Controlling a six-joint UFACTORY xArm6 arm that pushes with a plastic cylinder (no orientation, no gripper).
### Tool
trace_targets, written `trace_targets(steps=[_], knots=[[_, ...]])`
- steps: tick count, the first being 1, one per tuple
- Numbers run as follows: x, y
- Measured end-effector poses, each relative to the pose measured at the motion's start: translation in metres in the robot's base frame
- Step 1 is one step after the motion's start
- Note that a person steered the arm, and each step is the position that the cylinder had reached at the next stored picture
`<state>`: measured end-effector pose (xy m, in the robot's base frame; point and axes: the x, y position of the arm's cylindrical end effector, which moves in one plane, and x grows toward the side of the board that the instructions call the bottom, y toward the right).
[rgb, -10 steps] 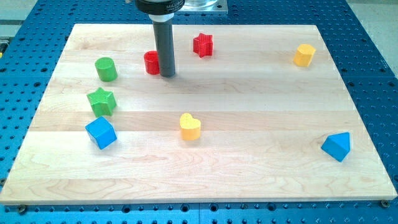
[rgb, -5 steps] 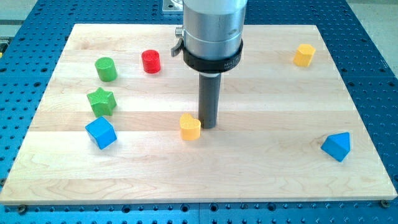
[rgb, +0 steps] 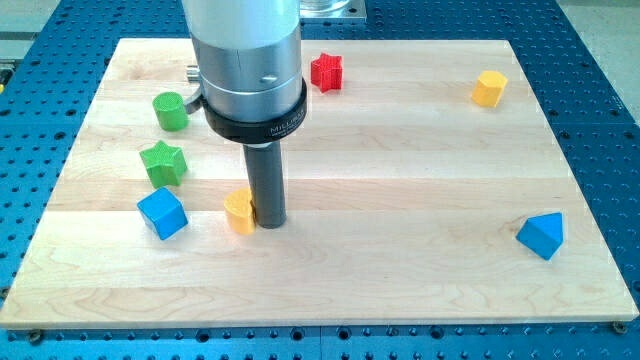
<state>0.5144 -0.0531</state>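
Right now my tip (rgb: 268, 223) is resting on the wooden surface (rgb: 400, 260), pressing against the right side of the yellow heart-shaped block (rgb: 239, 211), which is sitting at nine o'clock from it and is partly hidden by the rod. This arm is carrying no jaws at all, only the straight dark rod hanging from the wide grey cylinder above it, so nothing is being gripped.

Looking further out at nine o'clock, the blue cube (rgb: 162, 213) is lying near the yellow heart, apart from it. At about ten o'clock from my tip the green star (rgb: 163, 162) is sitting just above the blue cube, close to it; whether they are touching I cannot tell. Higher at eleven o'clock the green cylinder (rgb: 171, 111) is standing near the view's left, with the grey body of the arm covering the board just to its right.

At about one o'clock the red star (rgb: 326, 71) is showing near the view's top, just beside the arm's body. Far off toward two o'clock the yellow block (rgb: 489, 88), seemingly hexagonal, is sitting near the top right corner. At about three o'clock, well apart from everything, the blue wedge-like block (rgb: 541, 235) is lying near the right edge.
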Motion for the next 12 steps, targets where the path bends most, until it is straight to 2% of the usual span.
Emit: trace_targets(steps=[1, 3, 4, 6, 7, 8, 9, 10, 11, 12], knots=[[-0.038, 0.033], [-0.226, 0.101], [-0.260, 0.095], [-0.272, 0.033], [-0.253, 0.037], [-0.262, 0.037], [-0.264, -0.012], [-0.241, -0.010], [-0.234, 0.036], [-0.245, 0.042]])
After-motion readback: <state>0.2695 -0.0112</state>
